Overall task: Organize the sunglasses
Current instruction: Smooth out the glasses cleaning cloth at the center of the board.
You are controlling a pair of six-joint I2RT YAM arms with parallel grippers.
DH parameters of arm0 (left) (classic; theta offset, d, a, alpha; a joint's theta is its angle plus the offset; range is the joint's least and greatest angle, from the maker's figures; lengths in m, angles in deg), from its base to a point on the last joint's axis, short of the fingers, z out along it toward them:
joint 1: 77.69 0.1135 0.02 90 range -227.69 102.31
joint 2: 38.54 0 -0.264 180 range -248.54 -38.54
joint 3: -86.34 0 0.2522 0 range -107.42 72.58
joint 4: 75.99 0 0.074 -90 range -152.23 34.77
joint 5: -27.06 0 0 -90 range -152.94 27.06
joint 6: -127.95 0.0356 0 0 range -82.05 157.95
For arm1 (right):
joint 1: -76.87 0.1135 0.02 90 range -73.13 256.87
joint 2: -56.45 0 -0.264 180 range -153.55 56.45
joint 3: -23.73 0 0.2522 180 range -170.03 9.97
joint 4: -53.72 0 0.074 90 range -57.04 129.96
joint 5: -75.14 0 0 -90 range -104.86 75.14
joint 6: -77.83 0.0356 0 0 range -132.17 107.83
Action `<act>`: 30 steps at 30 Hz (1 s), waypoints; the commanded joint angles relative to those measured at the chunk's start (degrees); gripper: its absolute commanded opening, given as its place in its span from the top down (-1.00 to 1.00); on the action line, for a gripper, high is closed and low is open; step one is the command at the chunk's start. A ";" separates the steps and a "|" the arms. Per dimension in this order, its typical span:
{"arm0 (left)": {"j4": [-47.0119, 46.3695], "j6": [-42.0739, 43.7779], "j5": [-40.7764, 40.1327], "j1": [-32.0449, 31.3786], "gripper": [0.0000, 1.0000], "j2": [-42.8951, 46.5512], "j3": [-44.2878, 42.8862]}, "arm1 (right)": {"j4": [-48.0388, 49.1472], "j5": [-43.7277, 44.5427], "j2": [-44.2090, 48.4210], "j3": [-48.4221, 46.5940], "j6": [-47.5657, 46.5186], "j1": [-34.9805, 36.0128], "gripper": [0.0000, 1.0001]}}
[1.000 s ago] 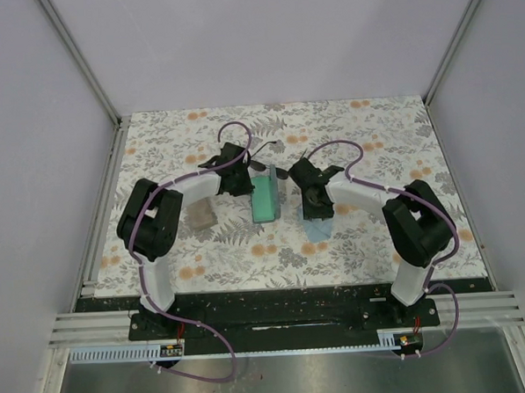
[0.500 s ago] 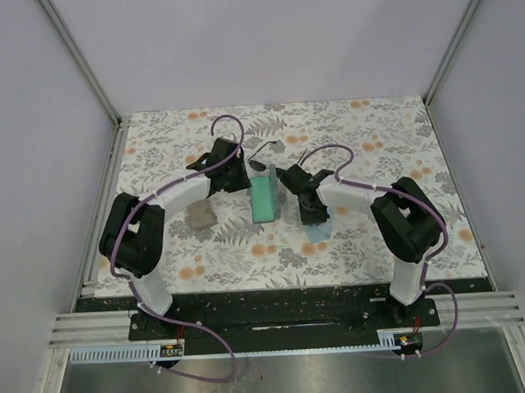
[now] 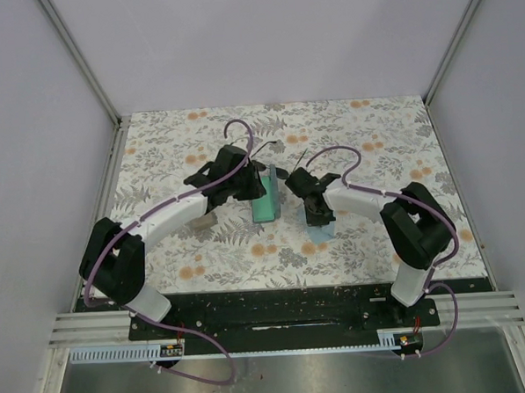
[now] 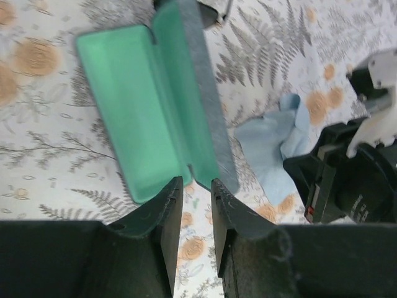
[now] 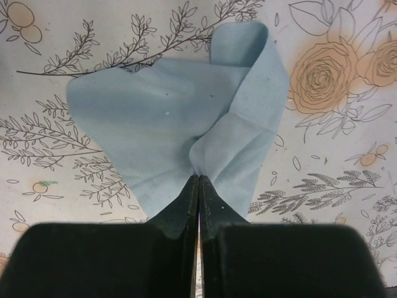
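Note:
An open teal case (image 3: 264, 202) lies at the table's middle; the left wrist view shows its green inside (image 4: 133, 108) empty. A thin black wire-framed pair of sunglasses (image 3: 263, 147) lies just behind the case. I cannot make out the purple-lensed pair. My left gripper (image 4: 194, 184) hovers over the case's near end, jaws a narrow gap apart with nothing between them; in the top view it (image 3: 248, 181) sits at the case's left side. My right gripper (image 5: 198, 176) is shut on a light-blue cloth (image 5: 173, 118), pinching a fold; in the top view it (image 3: 317, 213) is right of the case.
A beige case (image 3: 202, 220) lies left of the teal one, partly under my left arm. The cloth (image 4: 270, 146) and my right arm (image 4: 356, 180) are close to the case's right side. Metal frame rails border the floral table (image 3: 373, 129).
My left arm has stretched out and its gripper has risen, over the teal case. My right gripper has stayed at the cloth, shifting only slightly.

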 commanded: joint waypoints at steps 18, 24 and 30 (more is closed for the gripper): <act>-3.04 3.24 1.69 -14.23 0.42 -8.23 -6.01 | 1.22 -3.36 23.79 14.92 1.70 -13.25 1.00; -0.41 4.99 1.35 -16.34 0.41 -14.56 -12.33 | 1.30 -3.62 21.95 15.54 2.32 -14.30 1.00; 4.68 7.72 -2.16 -16.60 0.40 -21.41 -21.38 | 1.30 -0.11 20.98 16.24 4.51 -15.35 1.00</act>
